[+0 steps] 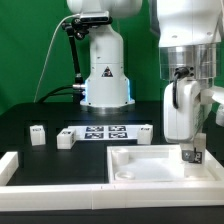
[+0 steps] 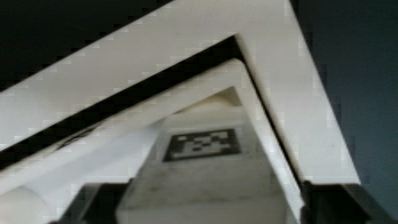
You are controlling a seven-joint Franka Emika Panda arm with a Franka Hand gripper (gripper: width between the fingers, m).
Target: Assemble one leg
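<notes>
In the wrist view a small white leg [image 2: 201, 143] with a black-and-white tag on its face runs out from between my dark fingers [image 2: 98, 202]. My gripper [image 2: 210, 215] is opening around it. The leg points down into a corner of the large white square panel [image 2: 267, 60] with its raised rim. In the exterior view my gripper [image 1: 192, 157] stands upright over the panel [image 1: 140, 165] near its right corner, and the leg shows beside the fingers.
Three more small white posts stand on the black table [image 1: 38, 134] [image 1: 66, 138] [image 1: 146, 131]. The marker board [image 1: 105, 132] lies between them. A long white rail [image 1: 50, 190] runs along the front. The robot base [image 1: 105, 75] stands behind.
</notes>
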